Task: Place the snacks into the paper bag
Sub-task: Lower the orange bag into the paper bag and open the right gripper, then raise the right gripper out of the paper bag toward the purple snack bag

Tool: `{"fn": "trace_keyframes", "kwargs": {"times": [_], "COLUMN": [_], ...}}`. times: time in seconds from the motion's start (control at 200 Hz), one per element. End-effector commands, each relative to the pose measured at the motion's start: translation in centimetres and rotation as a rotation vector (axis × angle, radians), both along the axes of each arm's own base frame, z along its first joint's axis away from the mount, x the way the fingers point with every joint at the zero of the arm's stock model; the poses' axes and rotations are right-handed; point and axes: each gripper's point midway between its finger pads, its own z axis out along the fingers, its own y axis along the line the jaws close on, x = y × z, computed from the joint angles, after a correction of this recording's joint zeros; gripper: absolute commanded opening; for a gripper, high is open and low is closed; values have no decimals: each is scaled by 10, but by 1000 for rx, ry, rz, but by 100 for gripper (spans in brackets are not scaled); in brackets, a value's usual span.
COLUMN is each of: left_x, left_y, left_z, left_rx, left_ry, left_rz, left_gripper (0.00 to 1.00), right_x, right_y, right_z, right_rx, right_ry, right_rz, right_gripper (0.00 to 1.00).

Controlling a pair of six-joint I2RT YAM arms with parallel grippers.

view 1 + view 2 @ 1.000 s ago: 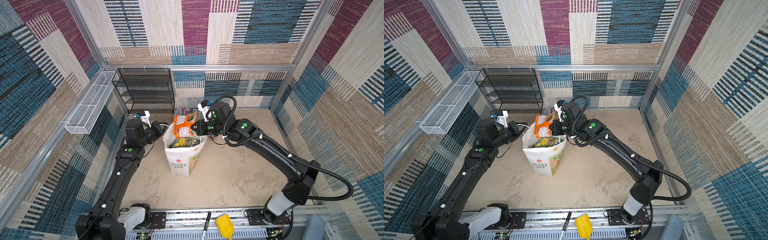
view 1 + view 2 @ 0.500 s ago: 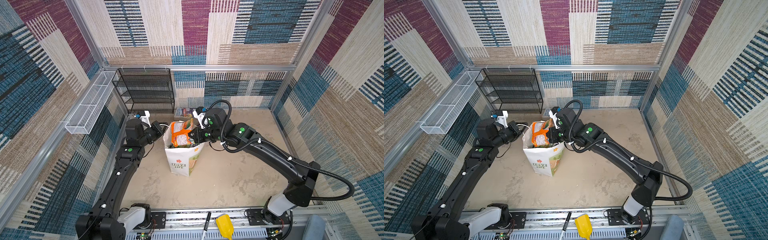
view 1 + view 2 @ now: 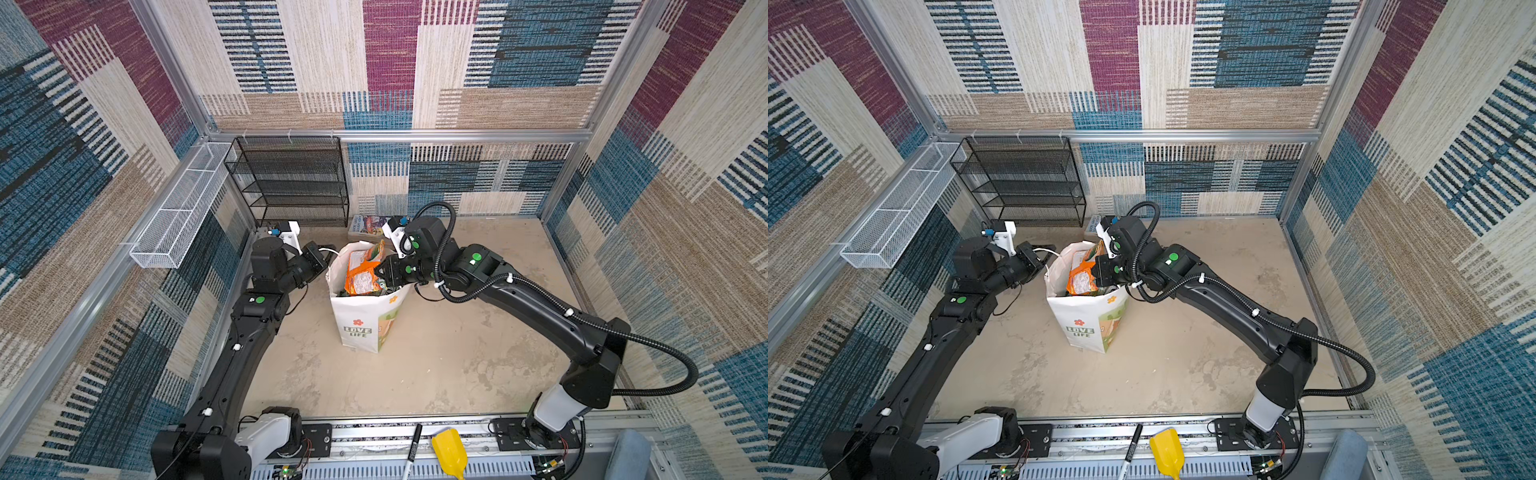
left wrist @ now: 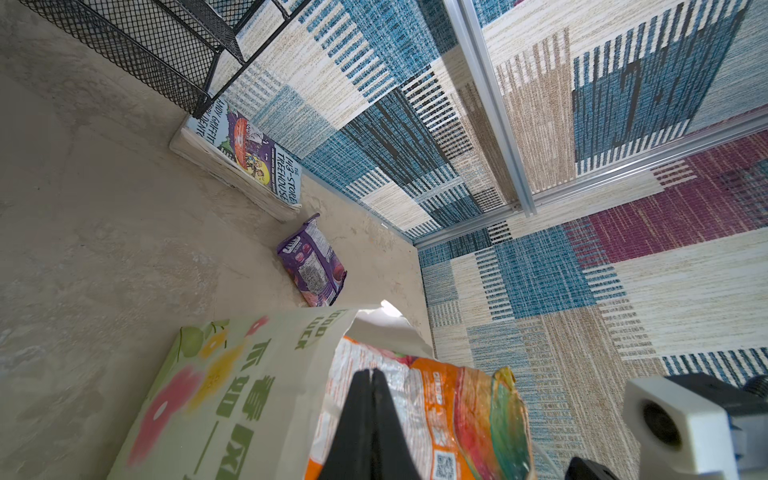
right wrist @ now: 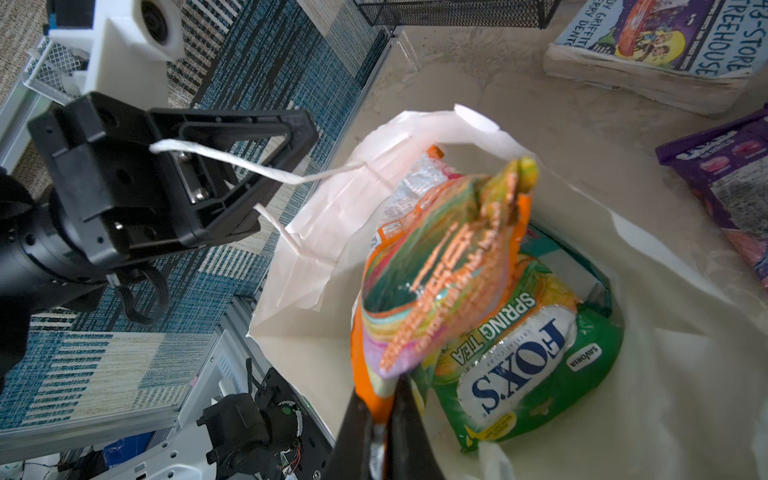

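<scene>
My right end effector (image 5: 380, 415) is clamped on the orange snack packet (image 5: 440, 266), which pokes into the paper bag (image 3: 361, 328), FOX'S packet (image 5: 528, 357) right below. And my left end effector (image 4: 371, 376) is pinched together, cord handle (image 5: 249, 166) hooked inside.

The bag (image 3: 365, 324) stands between the left jaws and right jaws. A packet (image 3: 361, 278) in the right jaws sits in its mouth, above a second packet (image 5: 528, 357). Beyond the jaws, a loose packet (image 4: 313, 266) lies beside a book (image 4: 249, 153).

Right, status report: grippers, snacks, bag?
Left gripper shut on cord handle of white paper bag. Right gripper shut on orange plastic packet in bag mouth. Purple plastic packet outside; nothing blocking.
</scene>
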Motion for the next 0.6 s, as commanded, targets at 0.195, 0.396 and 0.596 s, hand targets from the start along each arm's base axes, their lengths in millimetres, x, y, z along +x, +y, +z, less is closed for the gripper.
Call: {"fn": "trace_keyframes", "kwargs": {"times": [0.195,0.396,0.596], "left_x": [3,3,3], "left_y": [0,1,1], "left_z": [13,13,13], "left_rx": [1,2,2], "left_ry": [-55,-55,-55], "left_rz": [0,1,1], "left_gripper": [0,0,0], "right_x": [6,3,-2], "right_y": [0,-21,-47], "right_z": [25,60,101], "right_rx": [46,82,108], "right_ry": [-59,-137,-232], "right_rz": [-27,-84,-141], "right_gripper": [36,45,66]}}
